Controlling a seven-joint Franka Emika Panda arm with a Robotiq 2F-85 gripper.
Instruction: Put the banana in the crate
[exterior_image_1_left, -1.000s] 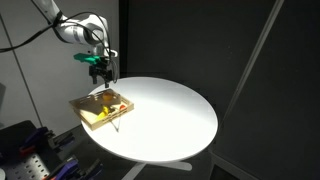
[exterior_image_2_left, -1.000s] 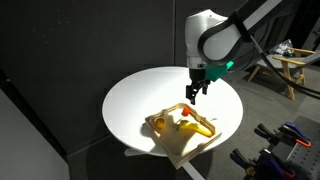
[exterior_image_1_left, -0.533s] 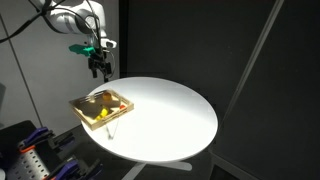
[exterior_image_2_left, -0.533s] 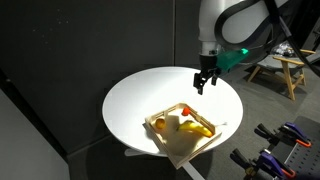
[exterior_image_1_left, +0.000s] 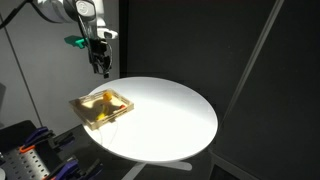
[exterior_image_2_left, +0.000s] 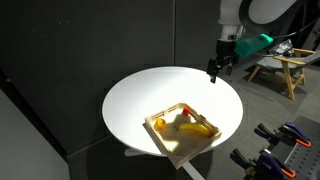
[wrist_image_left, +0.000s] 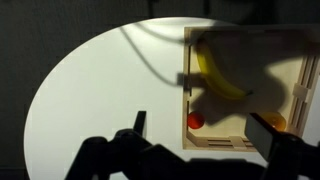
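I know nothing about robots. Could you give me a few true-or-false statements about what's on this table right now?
1. The banana lies inside the crate. True.
2. The claw is gripping the banana. False: it hangs open and empty above the table.
3. The table is round and white. True.
4. The crate sits at the table's centre. False: it sits near the edge.

Both exterior views overlook the round white counter from different sides; the wrist view, nearer, shares the shallow light-wood crate.
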